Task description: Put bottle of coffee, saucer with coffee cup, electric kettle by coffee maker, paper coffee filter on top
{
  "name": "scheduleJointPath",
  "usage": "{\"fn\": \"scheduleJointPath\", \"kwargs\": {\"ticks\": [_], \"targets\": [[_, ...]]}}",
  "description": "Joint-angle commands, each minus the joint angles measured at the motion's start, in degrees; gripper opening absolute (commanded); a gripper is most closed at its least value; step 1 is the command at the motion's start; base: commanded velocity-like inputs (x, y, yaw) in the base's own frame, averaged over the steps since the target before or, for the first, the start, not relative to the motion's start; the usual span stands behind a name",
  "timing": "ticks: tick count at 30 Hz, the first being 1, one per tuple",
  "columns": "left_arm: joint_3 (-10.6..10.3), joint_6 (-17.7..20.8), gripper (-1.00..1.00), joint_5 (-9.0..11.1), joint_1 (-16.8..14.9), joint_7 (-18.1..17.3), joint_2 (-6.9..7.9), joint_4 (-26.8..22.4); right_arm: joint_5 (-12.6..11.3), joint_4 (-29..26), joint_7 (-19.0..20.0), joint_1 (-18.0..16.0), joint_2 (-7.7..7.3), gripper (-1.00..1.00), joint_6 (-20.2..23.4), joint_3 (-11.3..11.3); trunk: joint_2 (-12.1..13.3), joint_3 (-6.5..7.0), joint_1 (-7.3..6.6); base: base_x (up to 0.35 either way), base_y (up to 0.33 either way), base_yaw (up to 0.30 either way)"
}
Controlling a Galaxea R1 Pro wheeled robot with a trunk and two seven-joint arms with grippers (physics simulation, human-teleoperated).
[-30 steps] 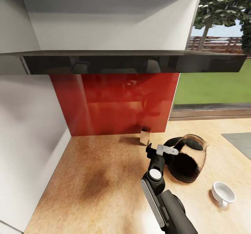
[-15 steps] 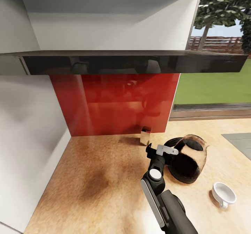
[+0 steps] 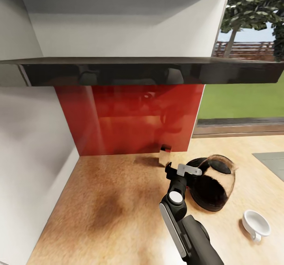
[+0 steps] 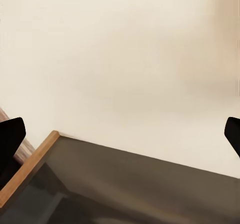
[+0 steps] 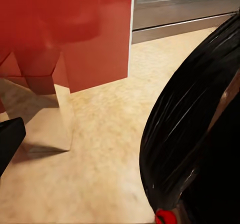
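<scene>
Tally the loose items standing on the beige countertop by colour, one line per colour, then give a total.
Black and glass: 1, the electric kettle
White: 1, the coffee cup
Shiny metallic: 1, a small block by the red backsplash
Total: 3 on the kitchen countertop

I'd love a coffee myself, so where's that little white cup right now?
In the head view the cup sits on the countertop at lower right, right of the kettle.
</scene>
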Motion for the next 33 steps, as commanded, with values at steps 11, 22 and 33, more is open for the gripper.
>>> {"fn": "scheduleJointPath", "kwargs": {"ticks": [11,22,33], "targets": [[-0.51,0.22,1.0,0.49,-0.07,0.09,-0.01,0.04,-0.24,-0.08,-0.34,-0.07,0.0,1.0,0.44,0.07,-0.12,-0.12,0.04,0.018,0.0,0.0],[-0.5,0.15,1.0,0.49,-0.09,0.23,-0.01,0.04,-0.18,-0.07,-0.34,-0.07,0.0,1.0,0.47,0.07,-0.12,-0.12,0.04,0.068,-0.123,0.0],[-0.5,0.15,1.0,0.49,-0.07,0.18,-0.01,0.04,-0.2,-0.08,-0.34,-0.07,0.0,1.0,0.43,0.07,-0.12,-0.12,0.04,0.008,-0.018,0.0]]}}
